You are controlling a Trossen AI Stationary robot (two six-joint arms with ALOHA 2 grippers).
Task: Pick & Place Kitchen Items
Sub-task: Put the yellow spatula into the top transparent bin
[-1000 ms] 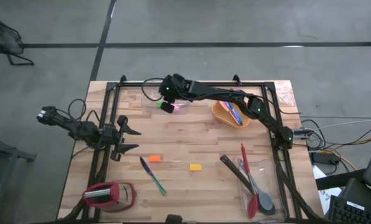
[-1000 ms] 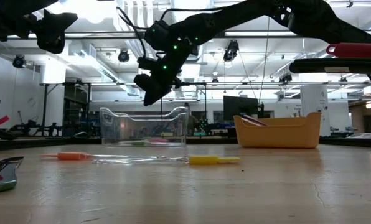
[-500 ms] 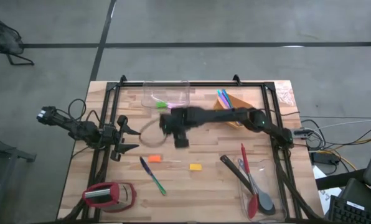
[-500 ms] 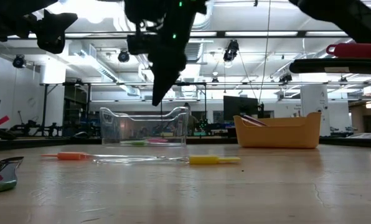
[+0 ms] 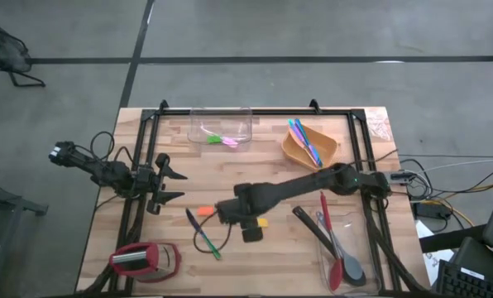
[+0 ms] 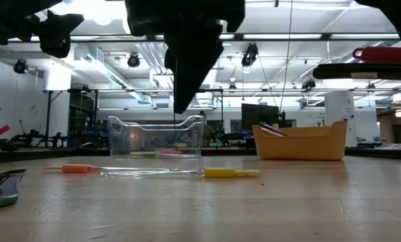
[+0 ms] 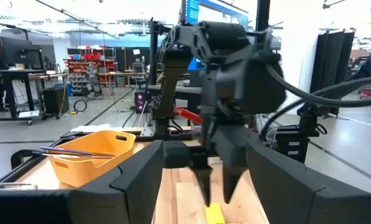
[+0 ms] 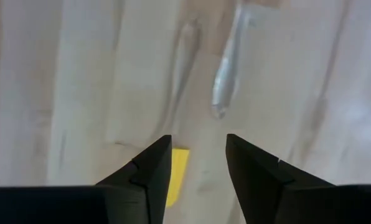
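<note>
My right gripper [image 8: 198,146] hangs open above the table's middle, fingers pointing down, touching nothing. A small yellow piece [image 8: 178,168] lies on the wood just below it, also seen as the yellow piece [image 5: 261,222] from above. An orange piece [image 5: 205,212] and a thin blue-green utensil [image 5: 203,233] lie to its left. A pale see-through utensil [image 8: 226,81] lies flat beyond the fingers. My left gripper [image 5: 180,185] waits open at the table's left edge.
A clear tub [image 5: 222,128] with green and pink pieces stands at the far edge, an orange bowl [image 5: 329,153] with thin cutlery beside it. Red spatulas and a black spoon rest in a clear tub [image 5: 327,258] near right. A red-and-silver gadget [image 5: 143,261] sits near left.
My right gripper has swung from over the far clear tub toward the table's near edge, tipping until its fingers point down, and now hangs over the yellow piece. Nothing on the table has moved.
</note>
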